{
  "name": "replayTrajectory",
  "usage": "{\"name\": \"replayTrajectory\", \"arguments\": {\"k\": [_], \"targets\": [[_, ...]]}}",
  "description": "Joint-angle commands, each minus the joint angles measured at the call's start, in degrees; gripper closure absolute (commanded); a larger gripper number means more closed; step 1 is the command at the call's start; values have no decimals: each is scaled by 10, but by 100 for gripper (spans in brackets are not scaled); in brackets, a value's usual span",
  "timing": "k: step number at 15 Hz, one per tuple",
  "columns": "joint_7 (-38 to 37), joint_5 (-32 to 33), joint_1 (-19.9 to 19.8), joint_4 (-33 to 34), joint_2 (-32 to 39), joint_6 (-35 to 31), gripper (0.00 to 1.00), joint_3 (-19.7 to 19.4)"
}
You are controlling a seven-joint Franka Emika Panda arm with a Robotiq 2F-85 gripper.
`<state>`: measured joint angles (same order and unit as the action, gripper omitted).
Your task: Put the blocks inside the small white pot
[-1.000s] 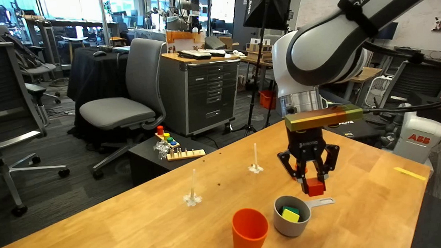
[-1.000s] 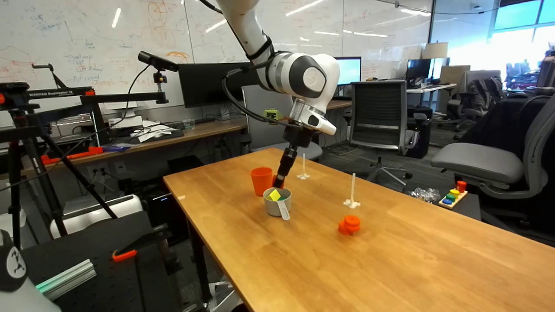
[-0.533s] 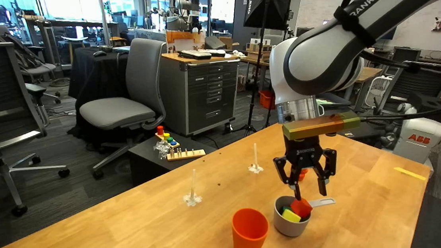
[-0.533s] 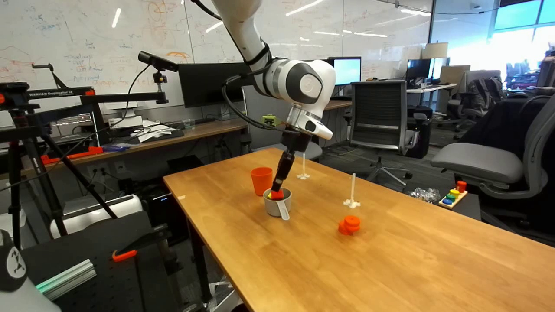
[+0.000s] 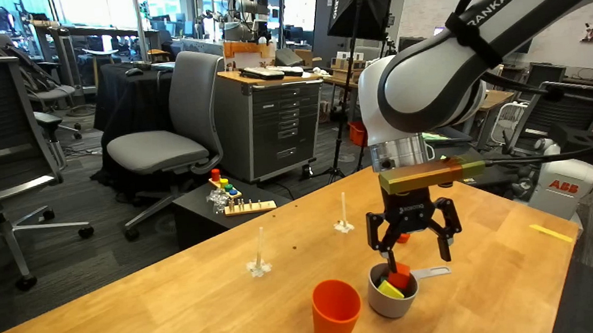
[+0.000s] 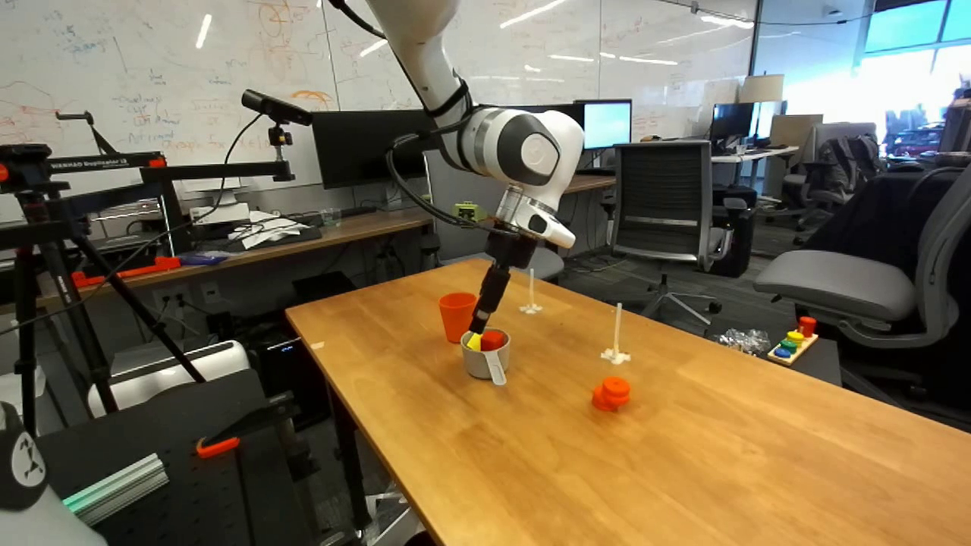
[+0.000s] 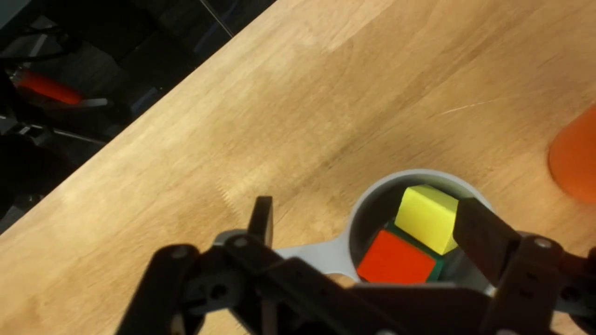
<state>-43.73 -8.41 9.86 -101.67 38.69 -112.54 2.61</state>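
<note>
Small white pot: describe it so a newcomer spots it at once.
On the wooden table, find the orange cup. Beside it, with a gap between, stands the small white pot, round and greyish. Unlike the cup, it is squat, has a straight side handle and holds a red block, a yellow block and a green block.

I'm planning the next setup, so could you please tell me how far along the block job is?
Done: the red block, yellow block and green block are inside the small greyish-white pot.
In hand: nothing; the pincer is open, one side overlapping the pot in the wrist view.
Left: probably just backing away, though I can't tell whether the orange round pieces count as blocks.
</note>
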Motion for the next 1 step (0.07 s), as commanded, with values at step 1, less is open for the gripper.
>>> {"name": "replayTrajectory", "arguments": {"k": [1], "targets": [[3, -6, 8, 4, -1, 7, 0, -6]]}}
